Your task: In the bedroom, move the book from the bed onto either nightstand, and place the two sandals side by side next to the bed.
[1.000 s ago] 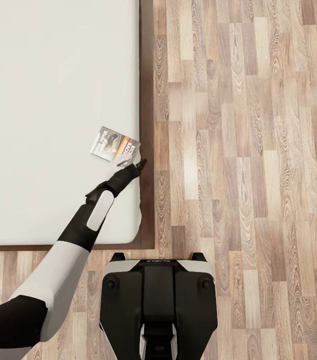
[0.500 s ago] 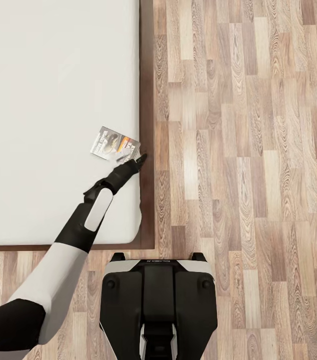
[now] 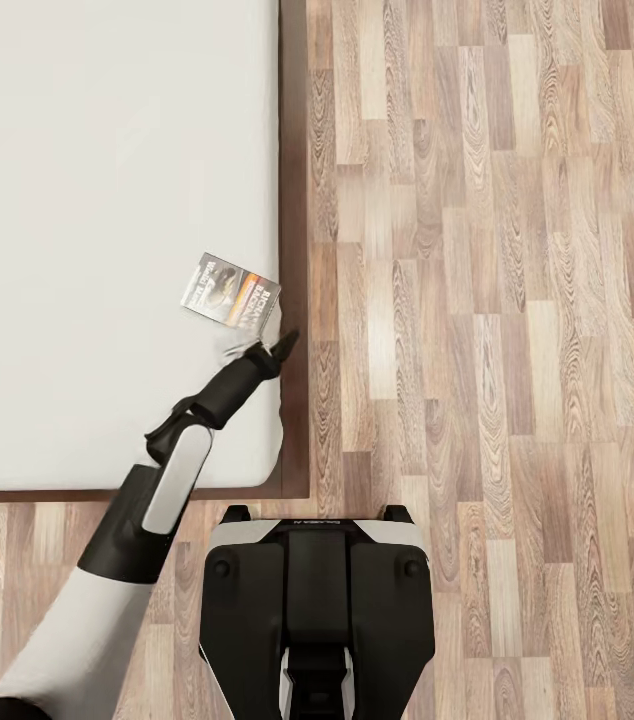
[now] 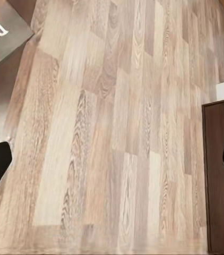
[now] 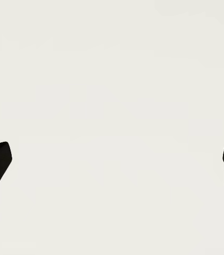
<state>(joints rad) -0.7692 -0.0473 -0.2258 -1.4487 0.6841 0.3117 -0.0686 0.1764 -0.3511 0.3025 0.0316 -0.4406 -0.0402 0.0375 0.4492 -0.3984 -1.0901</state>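
Note:
The book (image 3: 230, 290), grey and dark with an orange band, lies flat on the white mattress of the bed (image 3: 107, 200), close to its right edge. My left gripper (image 3: 265, 345) hovers open just short of the book's near edge, over the mattress edge, holding nothing. In the left wrist view the open left gripper (image 4: 112, 164) faces the floor, and a corner of the book (image 4: 0, 29) shows past one finger. The right gripper (image 5: 112, 159) is open and faces a plain white surface. The sandals and the nightstand are out of view.
A dark brown bed frame (image 3: 295, 200) borders the mattress on the right and near sides. Light wood-plank floor (image 3: 497, 300) stretches to the right. My black base (image 3: 312, 600) stands at the bed's near corner. A brown wooden panel (image 4: 221, 175) rises from the floor.
My left arm has drawn back toward my base, so the open gripper now sits a little farther from the book. The book has not moved.

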